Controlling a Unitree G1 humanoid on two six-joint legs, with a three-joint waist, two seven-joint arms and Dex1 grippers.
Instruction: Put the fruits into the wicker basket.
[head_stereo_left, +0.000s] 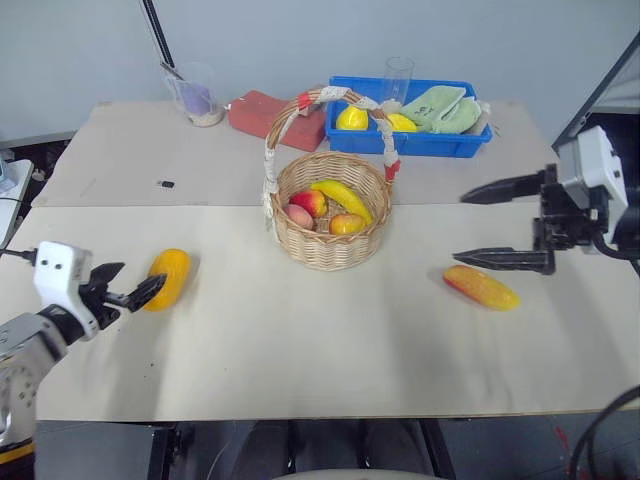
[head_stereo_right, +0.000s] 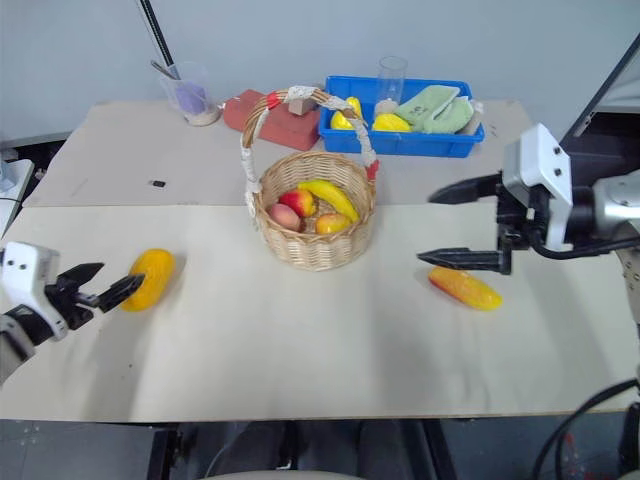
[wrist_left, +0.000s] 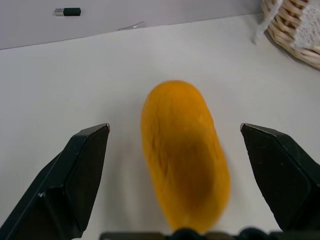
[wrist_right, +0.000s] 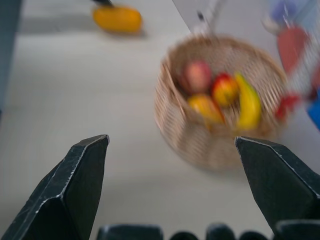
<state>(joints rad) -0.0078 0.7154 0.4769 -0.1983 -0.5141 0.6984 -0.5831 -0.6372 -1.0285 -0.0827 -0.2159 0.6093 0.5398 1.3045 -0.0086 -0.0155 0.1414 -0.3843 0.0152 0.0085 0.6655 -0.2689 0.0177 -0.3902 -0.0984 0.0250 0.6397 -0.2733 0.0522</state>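
Note:
The wicker basket (head_stereo_left: 330, 245) stands mid-table with its taped arched handle up; a banana and round red-yellow fruits lie inside. One fruit, yellow-orange and elongated (head_stereo_left: 168, 278), lies on the table to the left. My left gripper (head_stereo_left: 142, 273) is open just in front of it, and the left wrist view shows that fruit (wrist_left: 182, 175) between the spread fingers (wrist_left: 80, 170), untouched. The other fruit, orange-yellow with red (head_stereo_left: 481, 287), lies to the right of the basket. My right gripper (head_stereo_left: 460, 228) hangs open above its near end, pointing toward the basket (wrist_right: 220, 100).
A blue bin (head_stereo_left: 430, 143) with yellow fruits and a green cloth sits at the back, a clear glass (head_stereo_left: 396, 78) in it. A red block (head_stereo_left: 262, 112), a plastic cup (head_stereo_left: 197, 95) and a small black object (head_stereo_left: 165, 184) lie on the far sheet.

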